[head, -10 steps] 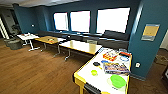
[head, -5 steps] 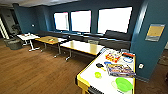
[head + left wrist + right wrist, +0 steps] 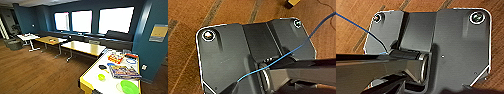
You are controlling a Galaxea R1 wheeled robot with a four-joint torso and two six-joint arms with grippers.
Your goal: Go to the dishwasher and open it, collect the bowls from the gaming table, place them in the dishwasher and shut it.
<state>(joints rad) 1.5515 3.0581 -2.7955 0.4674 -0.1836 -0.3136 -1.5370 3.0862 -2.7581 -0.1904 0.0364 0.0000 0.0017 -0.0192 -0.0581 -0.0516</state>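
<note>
Sat on the gaming table's [image 3: 93,75] white top at lower right of the head view: green bowl [image 3: 129,87] on the near edge, smaller yellow-green bowl [image 3: 101,77] just beyond, apart. Lay beside board-game boxes [image 3: 124,71] and a small black object [image 3: 102,66]. Could not tell either gripper's state.

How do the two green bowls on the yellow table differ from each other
Size: the bright green bowl is clearly larger than the pale yellow-green bowl.
Colour: the bright green bowl is a saturated green; the pale yellow-green bowl is lighter and yellower.
Place: the bright green bowl sits at the near right corner of the gaming table; the pale yellow-green bowl sits further toward the middle.
Both are round, apart from each other, on the white top.
</note>
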